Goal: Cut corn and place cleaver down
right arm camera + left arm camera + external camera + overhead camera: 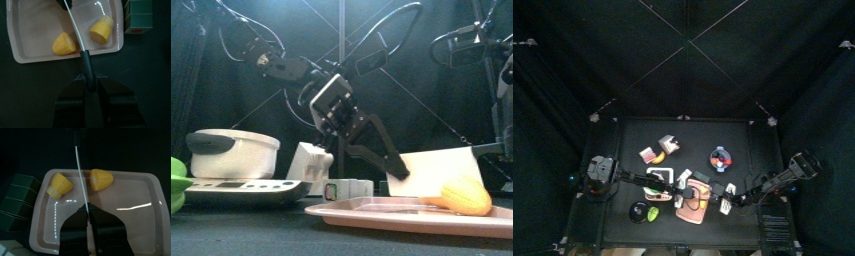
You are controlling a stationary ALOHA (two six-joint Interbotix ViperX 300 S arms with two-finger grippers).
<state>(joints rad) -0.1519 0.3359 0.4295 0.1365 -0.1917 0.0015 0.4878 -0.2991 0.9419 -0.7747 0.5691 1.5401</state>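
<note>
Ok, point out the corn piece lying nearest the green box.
The corn piece between the cleaver blade and the green box; the other piece lies beyond the blade.

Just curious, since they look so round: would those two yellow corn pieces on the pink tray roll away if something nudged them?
Probably a little. Each corn piece looks rounded with one flat cut face, so it might rock or roll sideways. The pink tray has a raised rim, which would likely stop them. They look like light plastic toys.
</note>
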